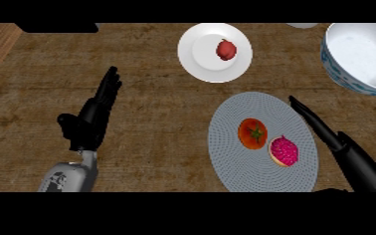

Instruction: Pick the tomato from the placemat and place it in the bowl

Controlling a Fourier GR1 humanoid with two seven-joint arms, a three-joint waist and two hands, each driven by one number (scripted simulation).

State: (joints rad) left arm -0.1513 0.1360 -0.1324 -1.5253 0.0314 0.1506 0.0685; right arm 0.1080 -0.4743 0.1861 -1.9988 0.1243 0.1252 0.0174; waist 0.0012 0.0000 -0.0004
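The task is at its very start, and nothing of it is done. The tomato lies on the round grey placemat, near the mat's middle, with a pink-sprinkled doughnut just beside it on the right side of the view. The bowl, white inside with a blue-patterned outer wall, stands at the upper right, cut by the view's edge and well apart from the mat; what shows of its inside holds nothing. The right hand comes in from the lower right with its fingers straight and stretched out along the mat's right border. It holds nothing and is near the doughnut but not touching the tomato. The left hand rests over the wooden counter at the left, fingers straight and up, also carrying nothing. A white plate with a small dark red fruit sits above the mat and plays no part. What is left, by this view, is everything: reaching across to the tomato, closing round it, lifting it, carrying it up and right, and letting it go in the bowl.
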